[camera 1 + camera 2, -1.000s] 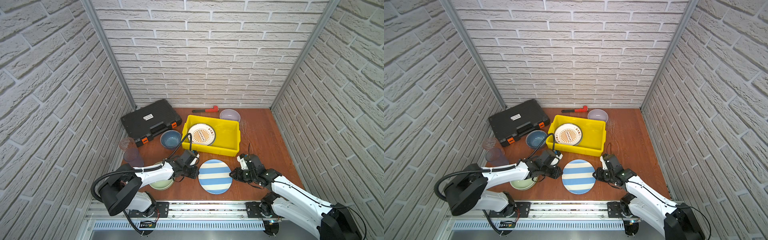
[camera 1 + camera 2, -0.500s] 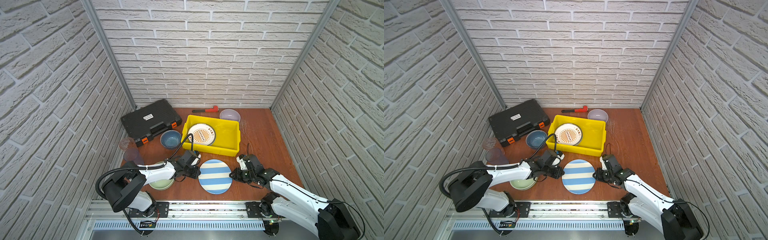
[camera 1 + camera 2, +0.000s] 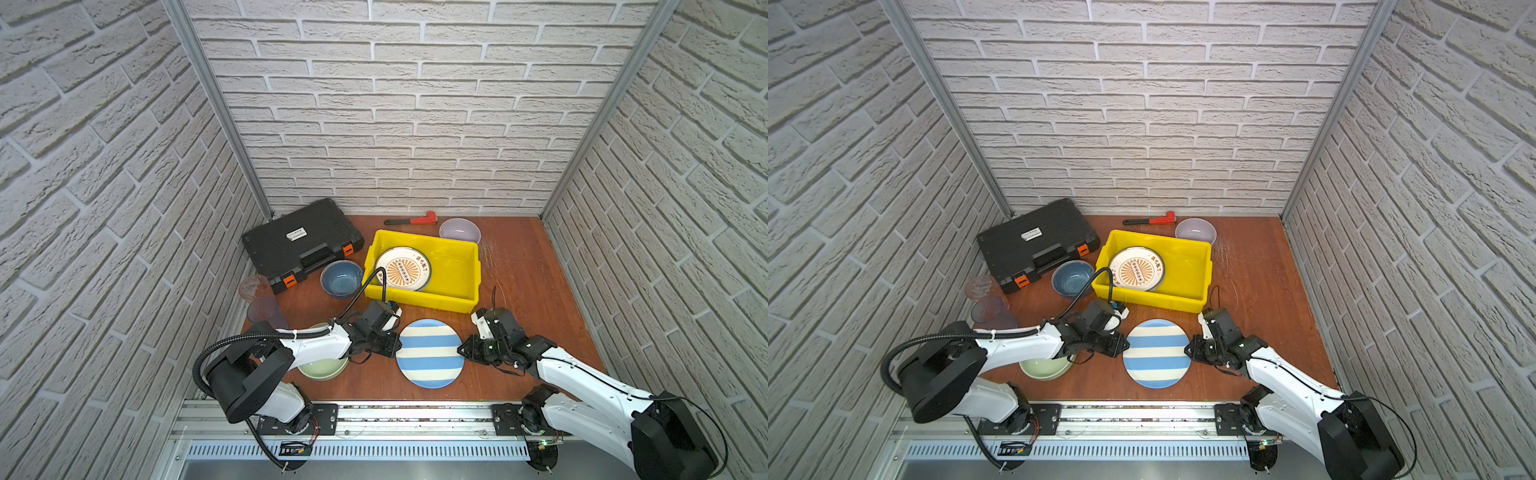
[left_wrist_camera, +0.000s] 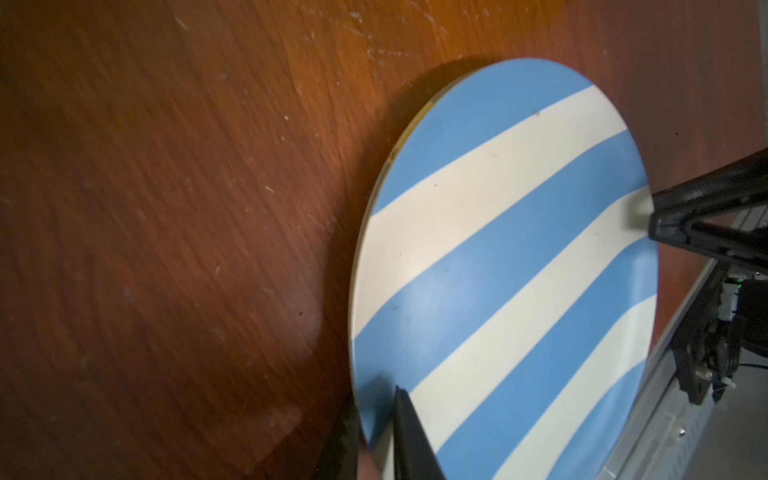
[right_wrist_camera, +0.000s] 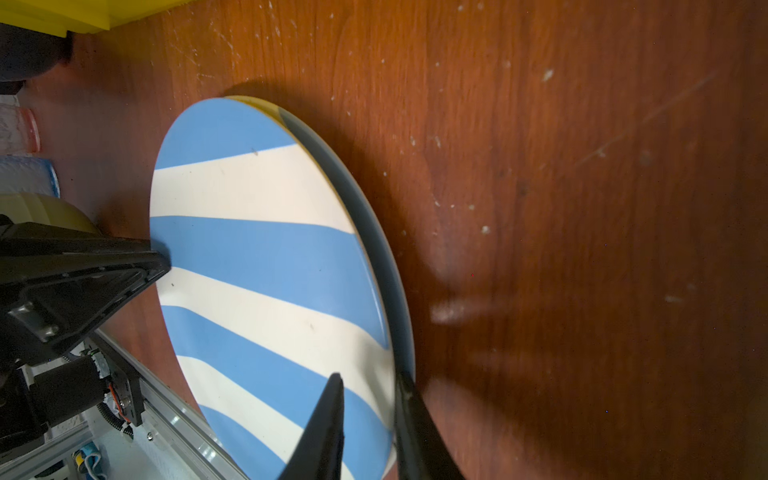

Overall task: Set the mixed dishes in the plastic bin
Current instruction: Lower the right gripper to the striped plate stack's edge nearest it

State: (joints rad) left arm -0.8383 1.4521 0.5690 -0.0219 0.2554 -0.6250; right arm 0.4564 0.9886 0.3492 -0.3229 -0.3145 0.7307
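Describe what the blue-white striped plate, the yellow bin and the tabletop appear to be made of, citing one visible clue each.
Striped plate: probably melamine or glazed ceramic; smooth, low-sheen face, thin rim, grey underside in the right wrist view.
Yellow bin: moulded plastic, glossy; uniform colour, lipped rim.
Tabletop: reddish-brown wood or wood-look laminate; visible grain, pale scratches.

The striped plate point(image 3: 430, 353) has broad blue and cream bands. The bin point(image 3: 419, 300) is bright yellow; the sunburst plate point(image 3: 402, 269) in it, white with orange rays. Nearby: a blue bowl point(image 3: 341, 279), a pale green bowl point(image 3: 324, 370), a lavender bowl point(image 3: 459, 230). The tabletop point(image 3: 532, 270) shows reddish-brown wood grain.
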